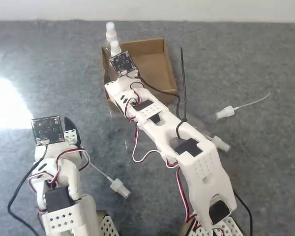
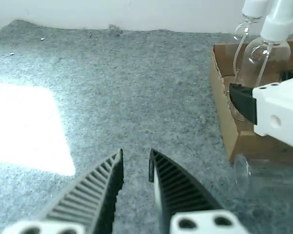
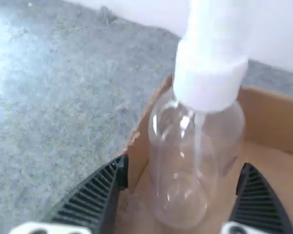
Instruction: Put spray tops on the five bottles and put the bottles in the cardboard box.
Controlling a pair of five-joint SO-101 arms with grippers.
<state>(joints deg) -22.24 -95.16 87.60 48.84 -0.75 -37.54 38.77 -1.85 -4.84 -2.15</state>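
Cardboard box (image 1: 155, 64) held a capped bottle (image 3: 195, 161) upright in its corner. We found the right gripper (image 3: 183, 169) with fingers released either side of it, and the left gripper (image 2: 136, 161) slightly parted, empty. We judged this boxing nearly complete; next, fetch a loose spray top (image 1: 225, 113).

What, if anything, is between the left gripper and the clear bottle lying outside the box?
Nothing visible: only bare carpet lies between the left gripper and the clear bottle. The right gripper sits beyond it at the cardboard box.
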